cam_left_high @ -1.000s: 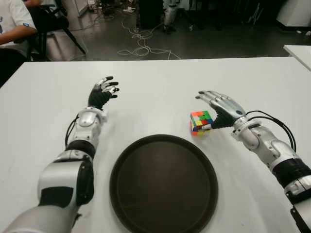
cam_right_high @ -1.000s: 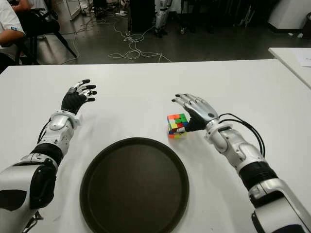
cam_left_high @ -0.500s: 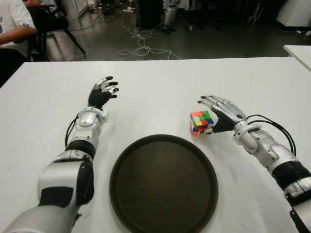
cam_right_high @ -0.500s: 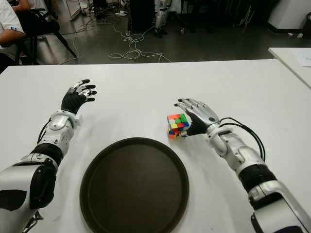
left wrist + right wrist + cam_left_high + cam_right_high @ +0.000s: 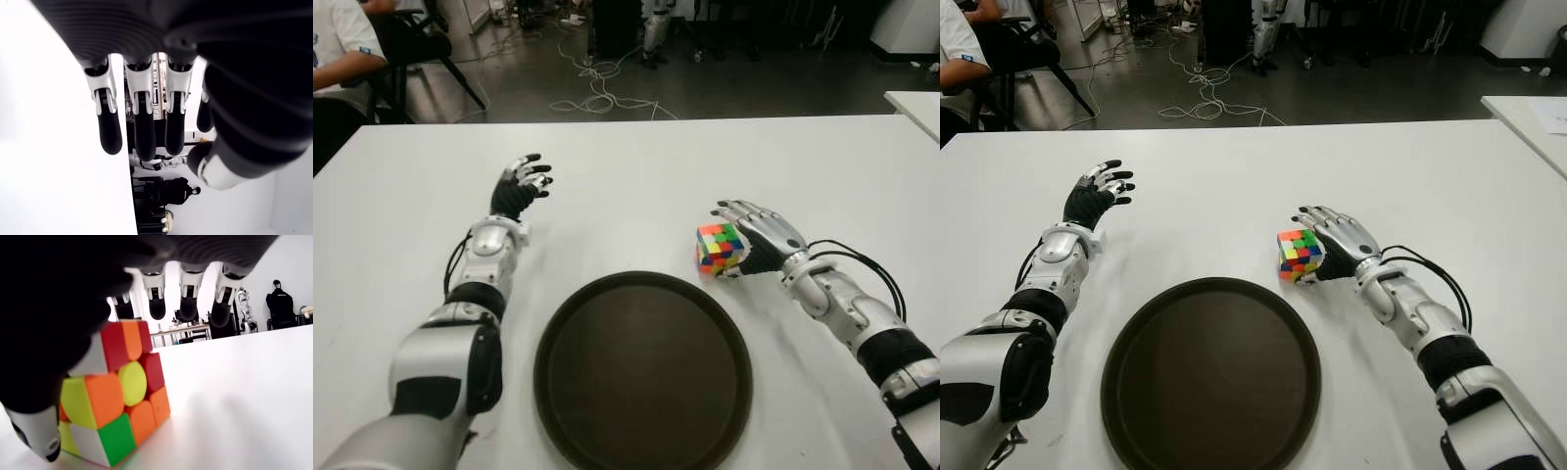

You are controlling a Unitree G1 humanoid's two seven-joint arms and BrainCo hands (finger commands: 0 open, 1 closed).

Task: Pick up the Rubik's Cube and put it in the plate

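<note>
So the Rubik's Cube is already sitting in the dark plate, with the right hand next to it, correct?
Not quite: the Rubik's Cube sits on the white table just beyond the plate, as the left eye view shows. The right hand is next to it.

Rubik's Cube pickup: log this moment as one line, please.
stage: reaching | right robot hand: open, beside multicoloured Rubik's Cube | cube: on white table, outside round dark plate | left robot hand: idle, open

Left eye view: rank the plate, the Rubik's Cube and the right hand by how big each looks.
1. plate, by far the largest.
2. right hand, open beside the cube.
3. Rubik's Cube, slightly smaller than the hand; they sit at similar depth.
</note>
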